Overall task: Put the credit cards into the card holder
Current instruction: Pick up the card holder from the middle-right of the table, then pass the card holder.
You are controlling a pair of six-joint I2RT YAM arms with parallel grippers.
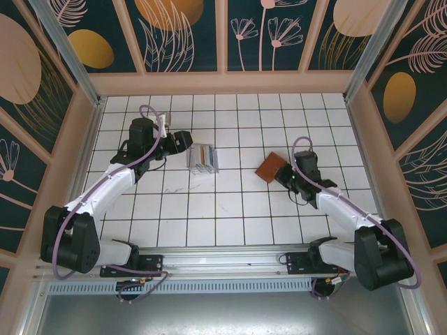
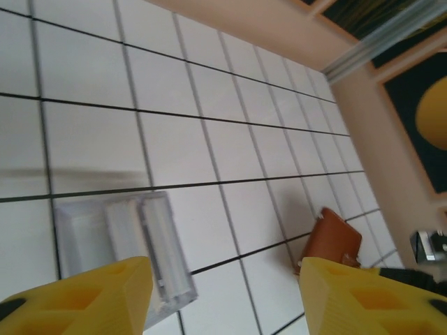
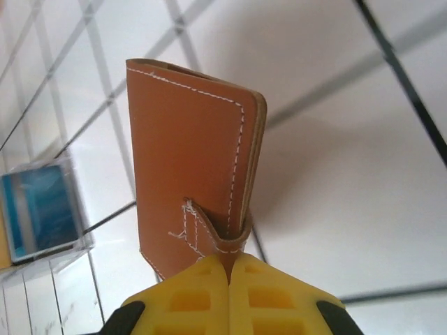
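The card holder (image 1: pixel 269 167), a reddish-brown stitched wallet, lies right of the table's middle. My right gripper (image 1: pixel 286 175) is at its near-right edge. In the right wrist view the gripper (image 3: pixel 229 269) is shut on the small strap at the card holder's (image 3: pixel 188 160) edge. The credit cards (image 3: pixel 40 213), a blue one showing, sit inside a clear plastic case (image 1: pixel 202 158) at the middle. My left gripper (image 1: pixel 183 142) hovers just left of that case, open. Its yellow fingers (image 2: pixel 91 300) frame the clear case (image 2: pixel 126 244) and the card holder (image 2: pixel 334 239).
White tiled table floor (image 1: pixel 209 209) with black grid lines. Wooden walls (image 1: pixel 223 82) close in the back and both sides. A metal rail (image 1: pixel 209 264) with the arm bases runs along the near edge.
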